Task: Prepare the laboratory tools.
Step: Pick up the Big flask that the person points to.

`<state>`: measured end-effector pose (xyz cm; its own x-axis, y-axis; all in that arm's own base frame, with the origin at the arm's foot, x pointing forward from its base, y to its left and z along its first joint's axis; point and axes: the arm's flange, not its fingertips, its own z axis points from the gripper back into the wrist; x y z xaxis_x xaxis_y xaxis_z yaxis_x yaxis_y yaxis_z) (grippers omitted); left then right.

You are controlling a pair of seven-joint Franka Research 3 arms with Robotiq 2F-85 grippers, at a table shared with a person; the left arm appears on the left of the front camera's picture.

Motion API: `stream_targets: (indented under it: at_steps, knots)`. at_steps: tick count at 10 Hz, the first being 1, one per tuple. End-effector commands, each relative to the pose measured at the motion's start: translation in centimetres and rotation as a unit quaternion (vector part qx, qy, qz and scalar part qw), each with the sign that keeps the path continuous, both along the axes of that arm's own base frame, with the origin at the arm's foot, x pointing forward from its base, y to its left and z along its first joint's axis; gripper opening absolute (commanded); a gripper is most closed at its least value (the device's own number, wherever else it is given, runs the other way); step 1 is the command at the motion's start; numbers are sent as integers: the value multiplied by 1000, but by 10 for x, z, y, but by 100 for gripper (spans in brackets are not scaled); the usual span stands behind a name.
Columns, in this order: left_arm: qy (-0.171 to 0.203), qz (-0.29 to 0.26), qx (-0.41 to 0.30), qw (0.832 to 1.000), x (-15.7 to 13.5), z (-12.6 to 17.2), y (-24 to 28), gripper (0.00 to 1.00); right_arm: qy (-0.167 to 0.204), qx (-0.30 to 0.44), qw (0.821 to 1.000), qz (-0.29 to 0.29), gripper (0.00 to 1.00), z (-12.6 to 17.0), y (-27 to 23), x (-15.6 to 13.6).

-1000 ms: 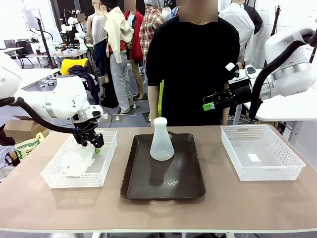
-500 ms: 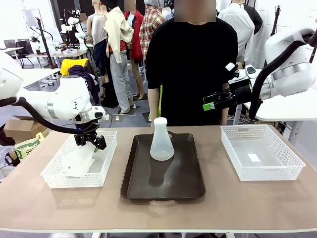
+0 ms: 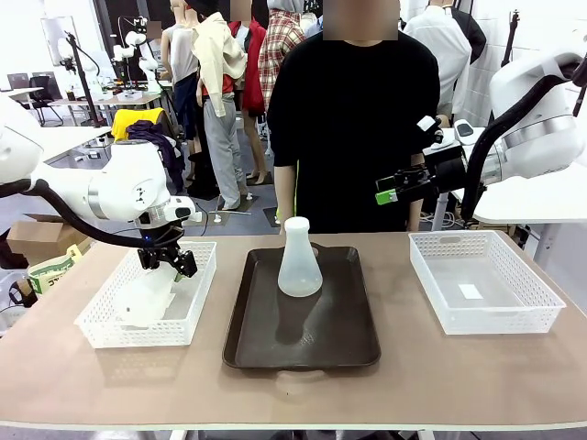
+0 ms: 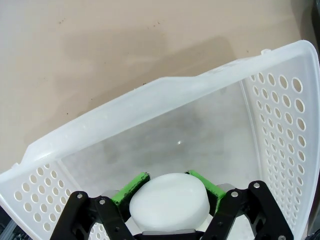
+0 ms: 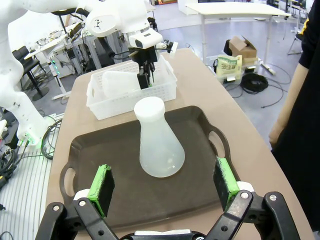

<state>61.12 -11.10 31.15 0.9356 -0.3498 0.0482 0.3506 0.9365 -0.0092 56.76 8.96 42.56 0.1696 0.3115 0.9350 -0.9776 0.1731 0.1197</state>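
Left wrist view: left jaws pinch flask (image 4: 169, 196); right wrist view: right jaws wide open.

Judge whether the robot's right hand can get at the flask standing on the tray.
Probably yes. The right hand is open and raised, the flask stands alone and upright on the tray, with nothing between them.
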Motion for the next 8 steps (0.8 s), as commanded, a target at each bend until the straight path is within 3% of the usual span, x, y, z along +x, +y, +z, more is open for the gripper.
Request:
stream_targets:
  at_steps: [1, 3, 8]
  knots:
    - [9, -14, -2, 1000, -5, 9, -5, 0, 3, -2, 1000, 0, 100, 0, 0, 0]
    - [9, -16, 4, 1000, -8, 16, -10, 6, 3, -2, 1000, 0, 100, 0, 0, 0]
    - [-1, -19, 8, 1000, -9, 25, -8, 100, 3, -2, 1000, 0, 100, 0, 0, 0]
